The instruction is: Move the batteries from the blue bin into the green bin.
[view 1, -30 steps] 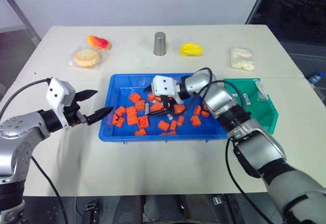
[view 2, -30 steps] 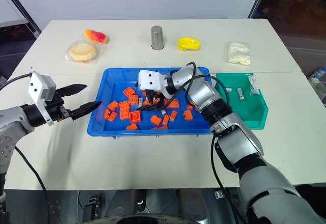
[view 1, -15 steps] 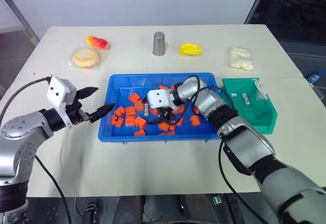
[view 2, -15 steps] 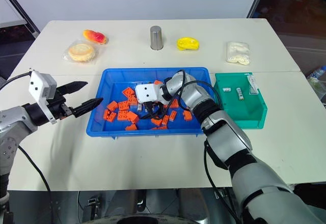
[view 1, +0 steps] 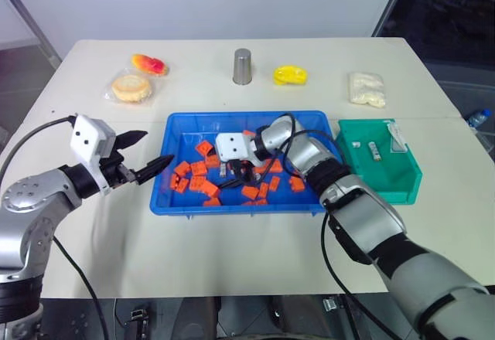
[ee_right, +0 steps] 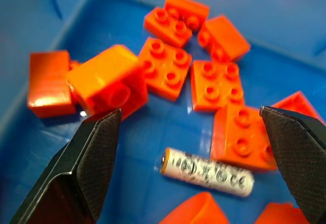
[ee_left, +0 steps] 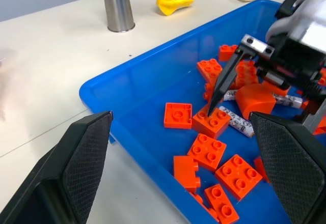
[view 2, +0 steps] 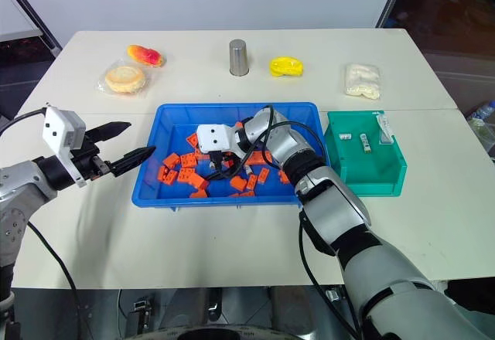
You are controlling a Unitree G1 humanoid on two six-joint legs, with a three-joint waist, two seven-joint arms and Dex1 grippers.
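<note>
The blue bin (view 1: pixel 232 208) lies mid-table and holds many orange blocks (view 1: pixel 199 179) and a few batteries. My right gripper (view 1: pixel 230 178) reaches into it from the right, tilted down and open. A battery (ee_right: pixel 206 172) with a printed label lies on the bin floor just under the gap between its fingers (ee_right: pixel 97 147), untouched. Two batteries (ee_left: pixel 238 124) show beside one right finger (ee_left: pixel 223 84). My left gripper (view 1: pixel 158 147) hovers open over the bin's left rim (ee_left: pixel 97 94), holding nothing. The green bin (view 1: pixel 387 187) stands right of the blue one with small batteries (view 1: pixel 374 151) inside.
Along the table's far side stand a metal cup (view 1: pixel 243 66), a yellow object (view 1: pixel 290 74), a white packet (view 1: pixel 366 88), a wrapped bun (view 1: pixel 130 87) and a red-yellow item (view 1: pixel 149 63). A bottle (view 1: pixel 479 117) shows past the right edge.
My right gripper has moved left and lower inside the blue bin, staying open. The left gripper has kept its place.
</note>
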